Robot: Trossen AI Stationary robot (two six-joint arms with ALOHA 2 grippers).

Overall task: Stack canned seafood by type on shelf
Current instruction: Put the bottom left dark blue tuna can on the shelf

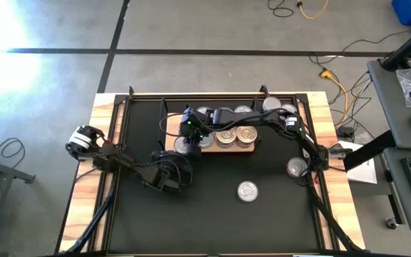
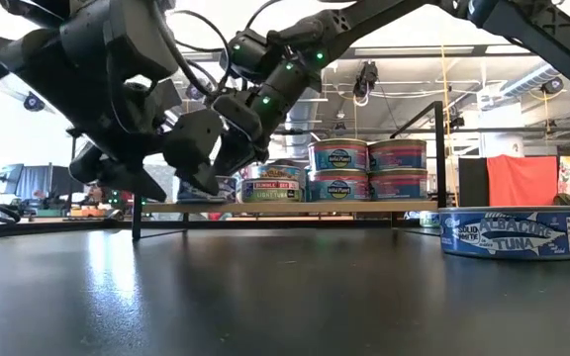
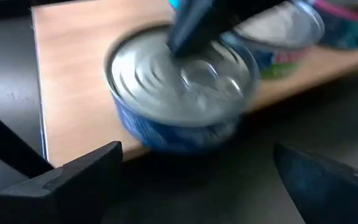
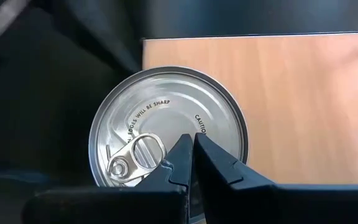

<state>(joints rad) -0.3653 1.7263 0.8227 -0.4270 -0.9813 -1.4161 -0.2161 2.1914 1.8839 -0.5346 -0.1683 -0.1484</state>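
Two pincers meet at the shelf's [image 1: 223, 148] left end: the closed right pincer [image 4: 193, 140] presses on a blue tin's [image 3: 179, 93] lid, the left pincer [image 3: 197, 180] gapes empty beside it, apparently nudging it into place next

Both arms are matte black and chunky-jointed with looping black cables, small green lights glowing on the right arm [image 2: 285, 74], and each wrist ends in two dark, wedge-shaped fingers [image 4: 166, 177].
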